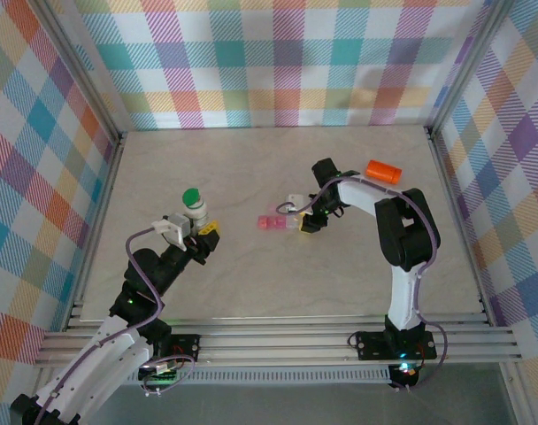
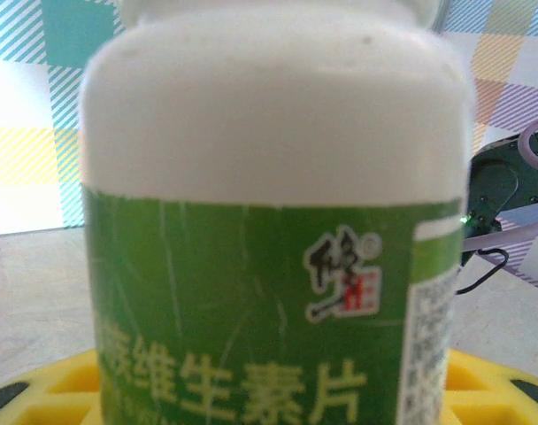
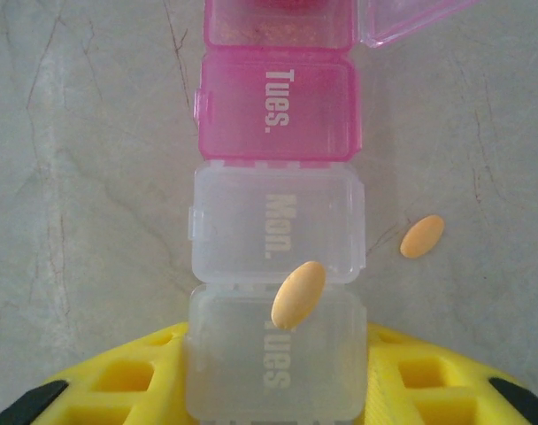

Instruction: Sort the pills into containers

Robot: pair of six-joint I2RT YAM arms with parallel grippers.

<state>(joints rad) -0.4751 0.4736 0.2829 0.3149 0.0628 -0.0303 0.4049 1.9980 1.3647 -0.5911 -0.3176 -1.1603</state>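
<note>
Near left, white bottle (image 1: 195, 211) is clamped by left claw (image 1: 195, 227), contents hidden; right claw (image 1: 303, 221) over the pill box (image 3: 278, 235), partly open.

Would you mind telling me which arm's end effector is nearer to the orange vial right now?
The right. The right end effector sits at the pill organizer, a short way left of the orange vial; the left end effector is far off to the left, holding the white bottle.
</note>
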